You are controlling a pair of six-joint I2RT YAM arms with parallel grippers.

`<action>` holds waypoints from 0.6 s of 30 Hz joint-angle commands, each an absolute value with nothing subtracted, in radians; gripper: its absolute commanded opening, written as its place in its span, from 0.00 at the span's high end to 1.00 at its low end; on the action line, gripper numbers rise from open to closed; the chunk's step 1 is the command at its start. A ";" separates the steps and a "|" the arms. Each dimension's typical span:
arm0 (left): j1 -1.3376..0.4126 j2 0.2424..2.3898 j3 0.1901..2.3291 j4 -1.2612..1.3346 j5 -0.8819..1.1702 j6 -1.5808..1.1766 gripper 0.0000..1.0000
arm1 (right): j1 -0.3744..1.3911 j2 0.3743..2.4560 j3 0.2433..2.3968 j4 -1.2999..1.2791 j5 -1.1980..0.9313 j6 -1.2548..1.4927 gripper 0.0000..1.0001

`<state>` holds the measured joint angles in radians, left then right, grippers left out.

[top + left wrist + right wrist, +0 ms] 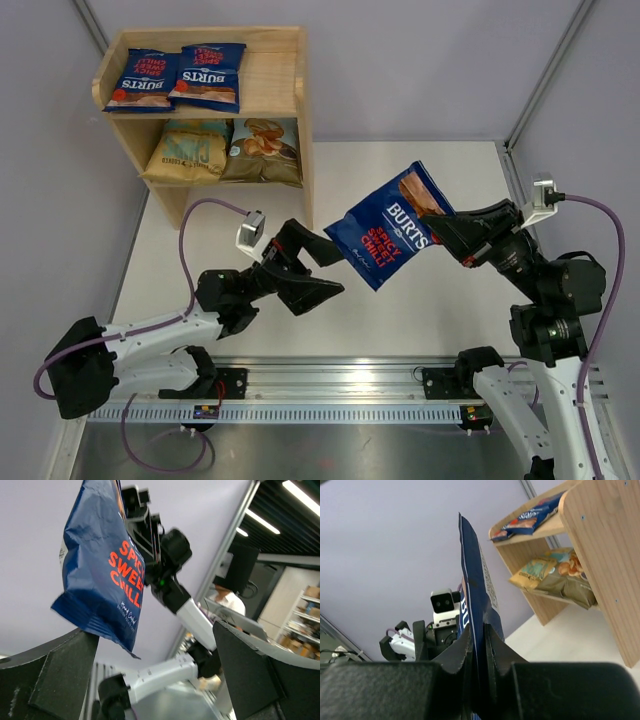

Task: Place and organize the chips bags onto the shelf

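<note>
The pale wood shelf (pixel 278 72) stands at the far left. Two dark-blue Burts bags (pixel 143 80) (pixel 209 74) lie on its top tier. A yellow-tan bag (pixel 187 152) and an olive-brown bag (pixel 266 150) lie on the lower tier. My right gripper (pixel 440 228) is shut on the red corner of a third Burts bag (pixel 383 232) and holds it in the air over mid-table. The right wrist view shows this bag (pixel 475 575) edge-on between the jaws of that gripper (pixel 479 640). My left gripper (pixel 325 268) is open and empty just left of the bag's lower corner. In the left wrist view the bag (pixel 102 575) hangs above that gripper (pixel 155 670).
The shelf (pixel 600 555) stands to the right in the right wrist view. Grey walls enclose the white table (pixel 430 310) at the back and sides. A metal rail (pixel 340 385) with the arm bases runs along the near edge.
</note>
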<state>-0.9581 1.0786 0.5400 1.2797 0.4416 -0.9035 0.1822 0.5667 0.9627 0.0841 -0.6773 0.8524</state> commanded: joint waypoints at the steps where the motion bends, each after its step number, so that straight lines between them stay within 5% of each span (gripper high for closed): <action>1: -0.989 1.075 0.581 1.327 0.269 -0.793 0.01 | 0.186 0.558 0.911 0.346 -0.604 0.977 0.99; 8: -1.023 1.149 0.644 1.310 0.203 -0.801 0.02 | 0.184 0.575 0.822 0.524 -0.583 1.109 0.99; 12: -1.025 1.161 0.649 1.290 0.146 -0.779 0.10 | 0.186 0.555 0.775 0.583 -0.581 1.140 0.99; 18: -1.025 1.181 0.643 1.264 0.101 -0.759 0.08 | 0.186 0.528 0.759 0.661 -0.572 1.215 0.99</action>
